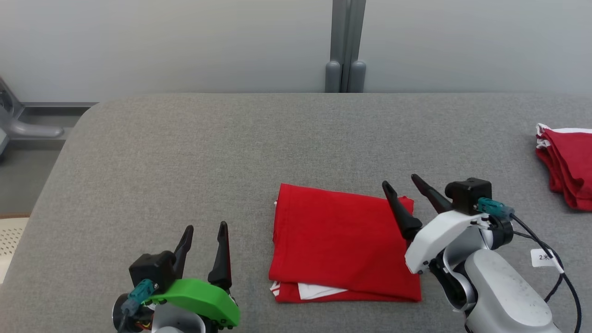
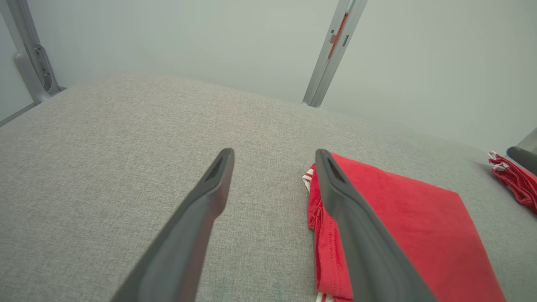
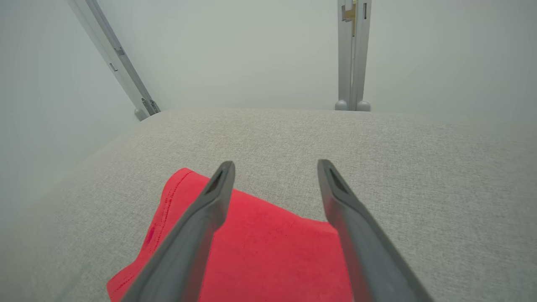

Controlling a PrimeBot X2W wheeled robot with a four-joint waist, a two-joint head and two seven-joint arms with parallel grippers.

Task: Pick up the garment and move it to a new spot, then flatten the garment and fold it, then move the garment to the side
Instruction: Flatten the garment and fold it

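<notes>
Folded red garment (image 1: 344, 240) flat on grey surface (image 1: 185, 152), left claw (image 1: 206, 226) wide, empty, beside it, right claw (image 1: 400, 180) wide, empty, above its right edge, second red pile (image 1: 566, 166) well apart

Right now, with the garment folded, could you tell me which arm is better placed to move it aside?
Probably right: the right gripper is open over the garment's far right corner, toward the other red pile; the left gripper, open, is off its left edge.

Wall (image 1: 138, 41): plain, pale grey.
Post (image 1: 346, 41): grey metal upright against the wall.
Table (image 1: 185, 148): grey fabric top, rounded corner.
Floor (image 1: 27, 185): grey, far left.
</notes>
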